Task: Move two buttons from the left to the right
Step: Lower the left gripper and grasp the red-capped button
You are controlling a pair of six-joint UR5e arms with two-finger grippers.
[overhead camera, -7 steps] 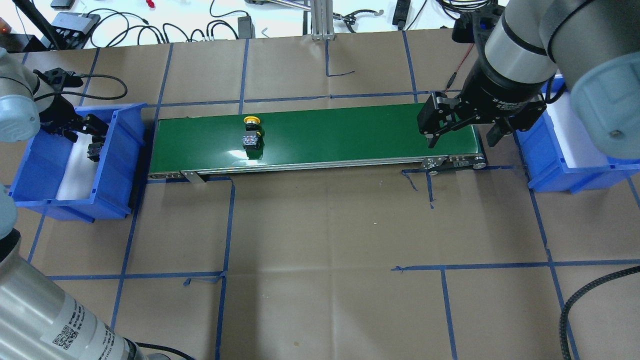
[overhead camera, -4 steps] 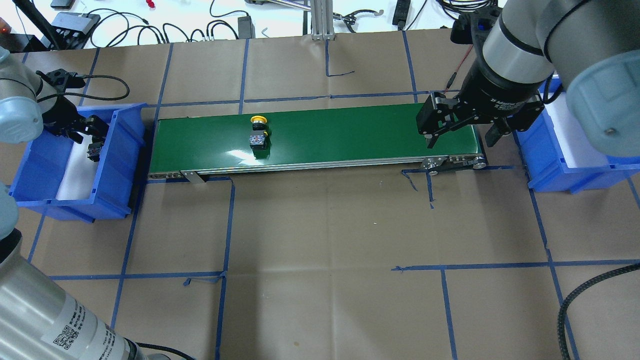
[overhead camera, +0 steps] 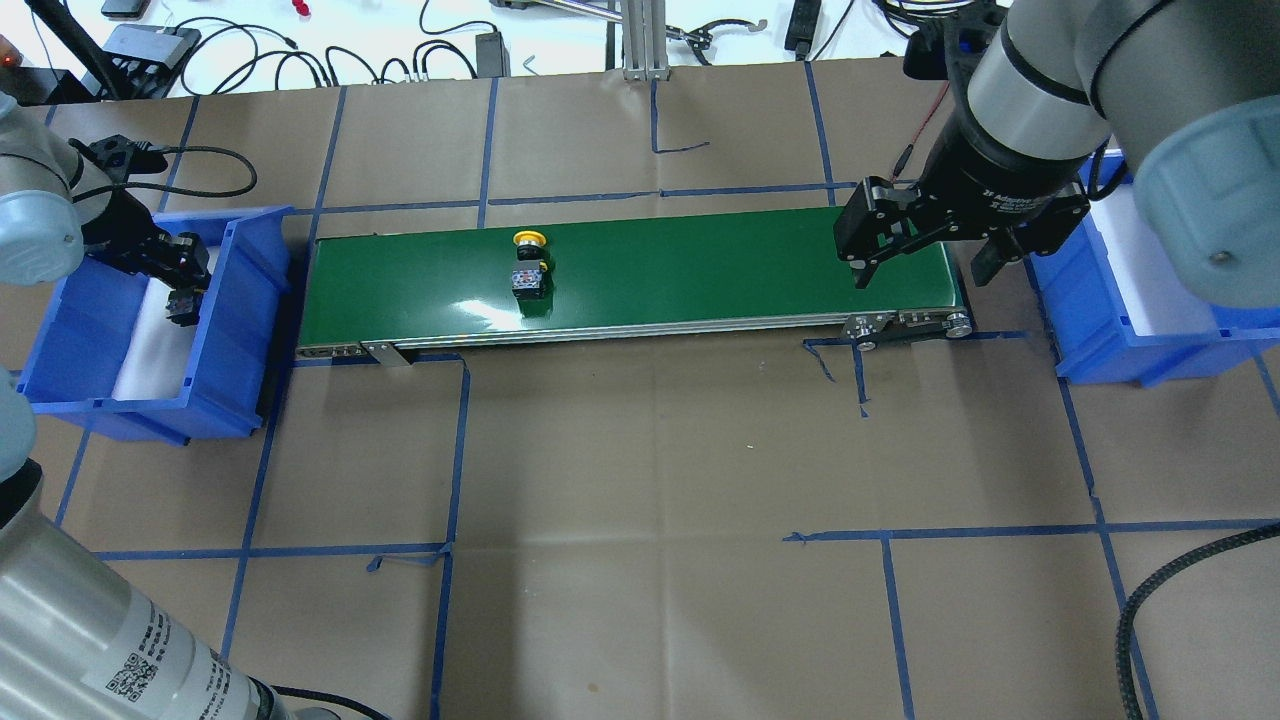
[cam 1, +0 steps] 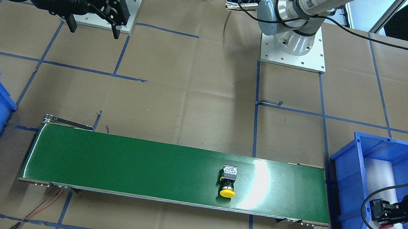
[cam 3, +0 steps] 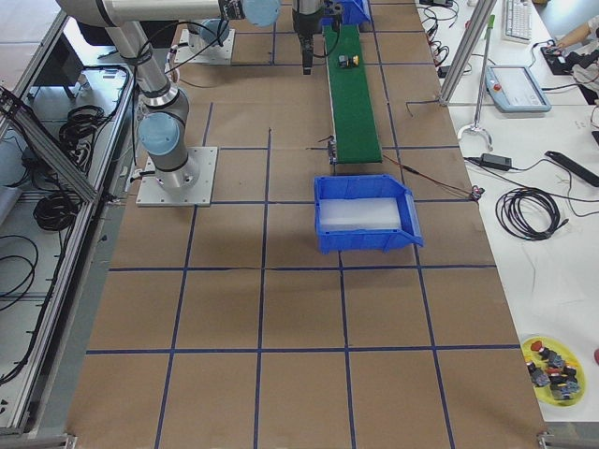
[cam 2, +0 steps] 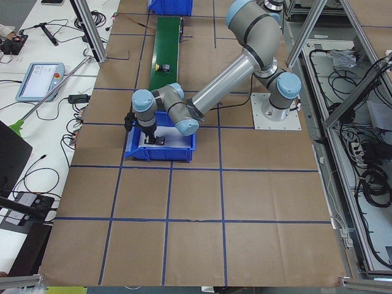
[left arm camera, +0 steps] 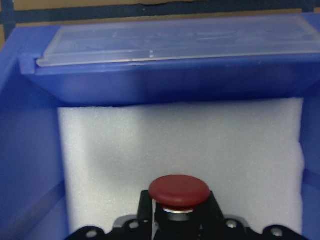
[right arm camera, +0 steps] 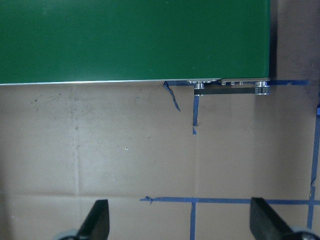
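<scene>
The yellow-capped button (overhead camera: 529, 262) lies on its side on the green conveyor belt (overhead camera: 700, 260), left of the belt's middle; it also shows in the front view (cam 1: 229, 182). The red-capped button (left arm camera: 180, 190) sits between the fingers of my left gripper (overhead camera: 180, 275), low inside the left blue bin (overhead camera: 250, 300) over white foam. The left gripper is shut on it; the front view shows the red cap (cam 1: 386, 224). My right gripper (overhead camera: 922, 275) is open and empty, hovering over the table beside the belt's right end, and the right wrist view shows its fingers (right arm camera: 98, 220) spread wide.
The right blue bin (overhead camera: 1100, 340) with white foam stands just past the belt's right end. Blue tape lines mark the brown table cover. Cables and tools lie beyond the table's far edge (overhead camera: 300, 60).
The yellow button has ridden to the right along the belt. My left gripper's fingers have drawn together on the red button in the bin. The right gripper has barely shifted.
</scene>
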